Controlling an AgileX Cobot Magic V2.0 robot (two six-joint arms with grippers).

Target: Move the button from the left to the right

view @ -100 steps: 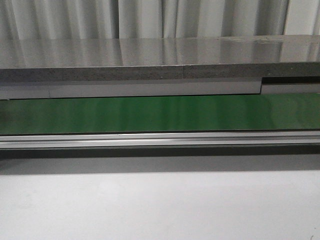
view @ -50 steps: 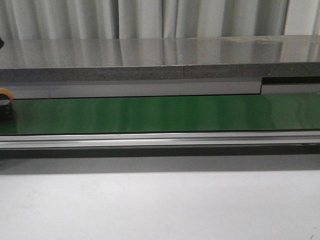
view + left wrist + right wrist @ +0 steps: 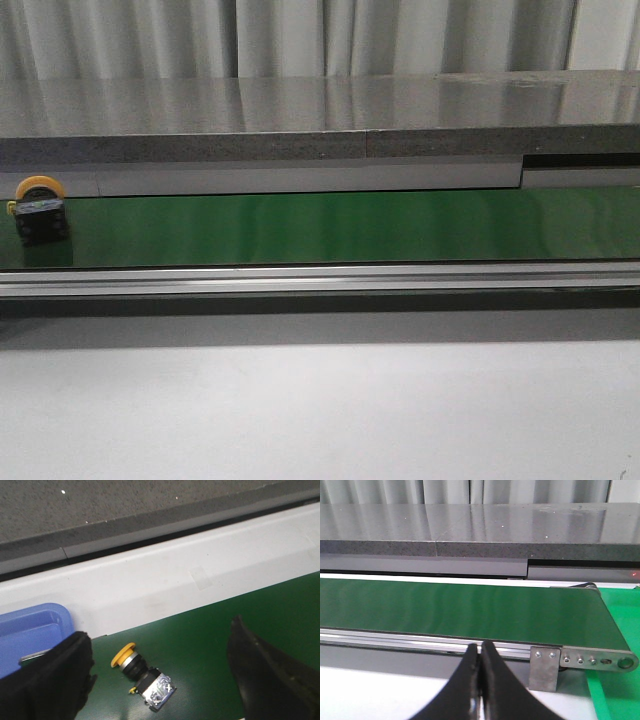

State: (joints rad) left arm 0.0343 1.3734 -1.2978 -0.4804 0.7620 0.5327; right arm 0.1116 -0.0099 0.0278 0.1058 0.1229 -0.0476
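Note:
The button (image 3: pixel 39 211), a yellow mushroom cap on a black body, sits on the green conveyor belt (image 3: pixel 320 228) at the far left of the front view. In the left wrist view it lies on its side (image 3: pixel 144 677) on the belt, between my two spread left fingers (image 3: pixel 47 680) and below them. My left gripper (image 3: pixel 160 680) is open and empty above it. My right gripper (image 3: pixel 480 652) is shut and empty, in front of the belt's near rail. Neither gripper shows in the front view.
A blue tray (image 3: pixel 30 635) lies by the belt's left end. A grey stone ledge (image 3: pixel 320 120) runs behind the belt, an aluminium rail (image 3: pixel 320 278) along its front. The belt's right end roller bracket (image 3: pixel 585 660) meets a bright green surface (image 3: pixel 620 690).
The button has come into the front view at the left edge and ridden the belt a little to the right. Before that the belt was bare.

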